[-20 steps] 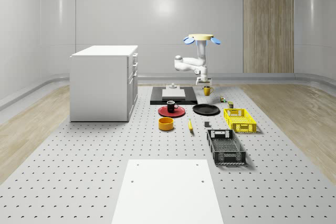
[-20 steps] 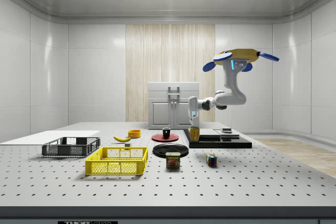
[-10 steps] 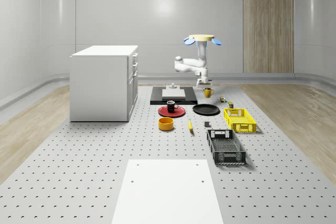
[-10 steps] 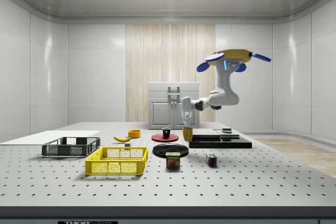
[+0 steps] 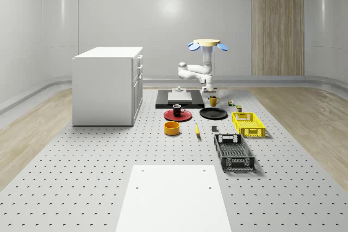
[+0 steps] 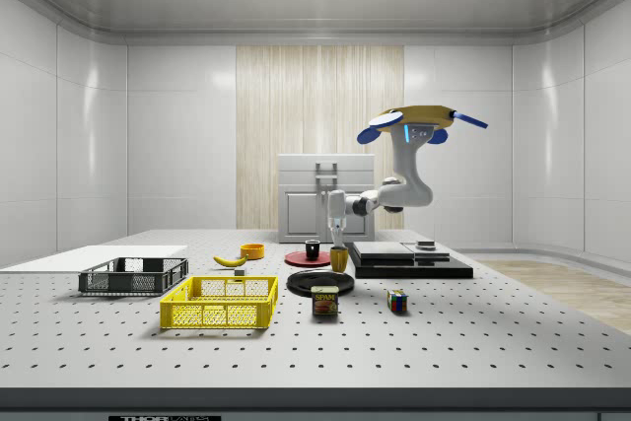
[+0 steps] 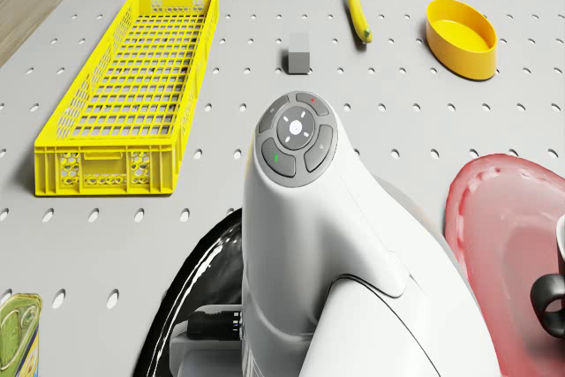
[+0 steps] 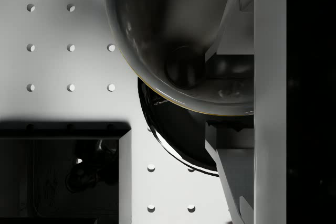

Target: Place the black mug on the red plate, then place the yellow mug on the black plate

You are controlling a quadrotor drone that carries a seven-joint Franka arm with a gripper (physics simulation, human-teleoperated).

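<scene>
The drone (image 5: 205, 42) hovers above the far part of the surface (image 5: 109, 177), over the black slab (image 5: 179, 99), and its arm reaches down so that the gripper (image 6: 337, 240) holds the yellow mug (image 5: 213, 101) clamped between the jaws, just above the far edge of the black plate (image 5: 213, 113). The black mug (image 5: 177, 109) already stands on the red plate (image 5: 178, 115), so in my judgement only the second placement is left. The risk from here is that the mug is released too early: it hangs near the plate's rim and not over its middle, so it could land half on the rim and tip, or roll off to the surface. A sway of the hovering drone could also push the mug sideways at the moment of release. In the wrist view the mug's inside (image 8: 178, 40) covers most of the plate (image 8: 173, 129), so it is hard to judge how far over the plate the mug is.
</scene>
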